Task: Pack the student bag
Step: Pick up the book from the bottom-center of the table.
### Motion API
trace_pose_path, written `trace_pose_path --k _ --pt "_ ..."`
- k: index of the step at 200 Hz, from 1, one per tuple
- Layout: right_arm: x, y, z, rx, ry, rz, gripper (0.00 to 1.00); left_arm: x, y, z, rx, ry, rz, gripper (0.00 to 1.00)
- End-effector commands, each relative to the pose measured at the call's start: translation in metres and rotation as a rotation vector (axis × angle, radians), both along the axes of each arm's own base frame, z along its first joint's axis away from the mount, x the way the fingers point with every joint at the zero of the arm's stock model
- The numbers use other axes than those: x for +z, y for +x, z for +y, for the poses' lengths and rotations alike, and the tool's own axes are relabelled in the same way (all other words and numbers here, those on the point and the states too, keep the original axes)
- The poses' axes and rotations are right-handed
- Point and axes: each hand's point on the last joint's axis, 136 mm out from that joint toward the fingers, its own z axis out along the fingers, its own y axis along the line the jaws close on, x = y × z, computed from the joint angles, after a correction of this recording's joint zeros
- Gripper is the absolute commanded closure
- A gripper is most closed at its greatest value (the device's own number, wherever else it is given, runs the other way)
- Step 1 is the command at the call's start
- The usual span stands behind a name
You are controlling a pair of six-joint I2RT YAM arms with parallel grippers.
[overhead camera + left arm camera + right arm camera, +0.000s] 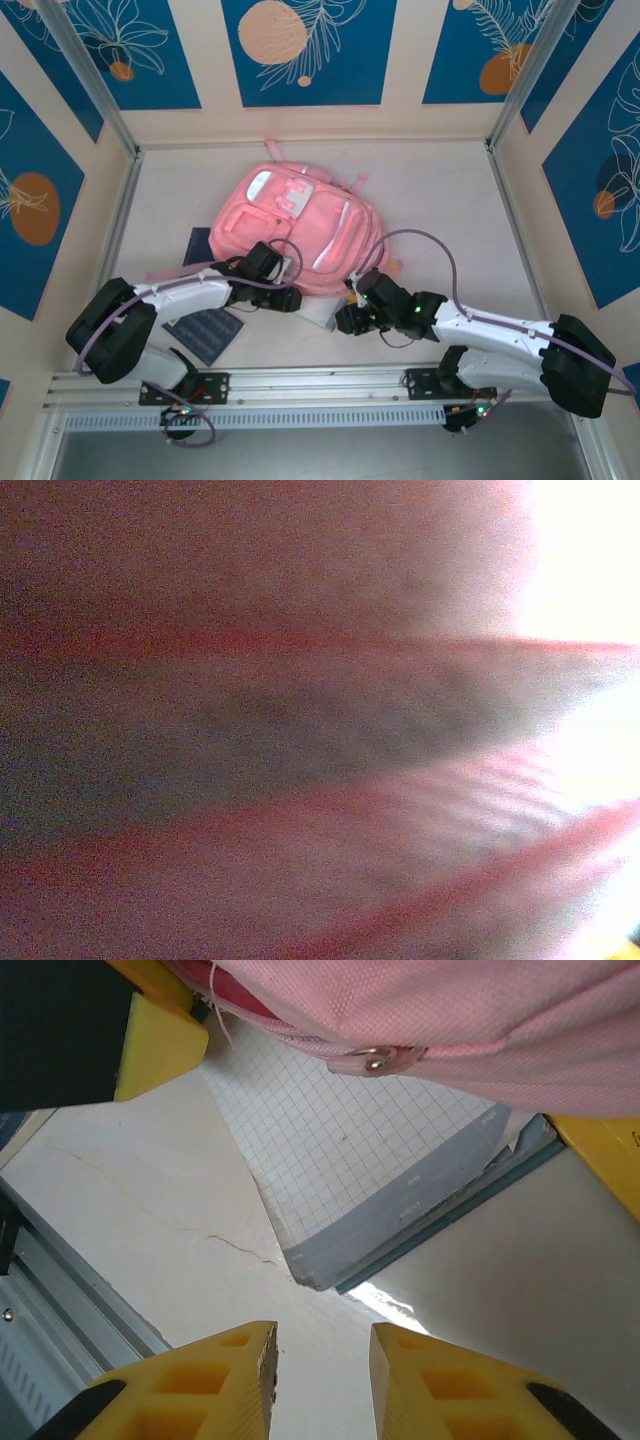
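Pink fabric of the student bag (320, 600) sits so close to the left wrist camera that it blurs, so I cannot tell how the left gripper (263, 263) holds its jaws. From above, it is pushed against the bag's near-left edge at about 7 o'clock. The right gripper (322, 1345) hovers at the bag's 5 o'clock corner, its 2 yellow fingertips (240, 1360) a little apart with only bare table (150, 1210) between them, gripping nothing. Beyond them a grid-paper notebook (370, 1160) lies flat, its far part tucked under the bag's edge, where a zip pull (375, 1057) hangs. The bag lies flat, pockets up, in the middle of the table. Its long axis seems to run from about 11 o'clock to 5 o'clock, strap ends toward 12 and, I judge, the mouth toward the arms. It looks light, soft and floppy. Fabric will sag and bunch, so the firmer zip seam or a strap is the better hold than a loose panel. A dark blue book (205, 335) lies under the left arm at 8 o'clock.
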Motion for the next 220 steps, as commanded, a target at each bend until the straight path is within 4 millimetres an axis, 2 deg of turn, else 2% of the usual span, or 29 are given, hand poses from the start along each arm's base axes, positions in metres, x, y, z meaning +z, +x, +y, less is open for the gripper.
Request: trace_pose_path --k 1,49,80,97,110,130,153,179,220 --pt "-0.011 -0.001 -0.014 -0.042 -0.063 0.011 0.69 -0.015 -0.026 -0.009 -0.098 0.043 0.052 0.51" --pt "-0.012 0.002 -0.030 -0.108 -0.058 0.010 0.69 -0.006 -0.062 -0.011 -0.175 0.058 0.091 0.51" --pt "-0.018 0.002 -0.039 -0.150 -0.065 0.045 0.69 0.009 -0.082 -0.016 -0.222 -0.010 0.137 0.49" --pt "-0.024 0.004 -0.046 -0.185 -0.100 0.074 0.69 0.020 -0.086 -0.019 -0.249 -0.051 0.134 0.47" --pt "-0.026 0.005 -0.047 -0.198 -0.118 0.097 0.69 0.027 -0.083 -0.020 -0.251 -0.055 0.103 0.46" --pt "-0.031 0.006 -0.043 -0.189 -0.139 0.132 0.70 0.030 -0.067 -0.014 -0.197 -0.002 0.037 0.44" --pt "-0.035 0.007 -0.037 -0.184 -0.156 0.167 0.71 0.026 -0.050 -0.012 -0.121 0.034 -0.006 0.41" --pt "-0.040 0.007 -0.032 -0.194 -0.135 0.192 0.72 0.012 -0.035 -0.014 -0.086 0.083 -0.028 0.40" --pt "-0.043 0.009 -0.029 -0.212 -0.108 0.202 0.72 -0.001 -0.020 -0.036 -0.101 0.072 -0.025 0.40"
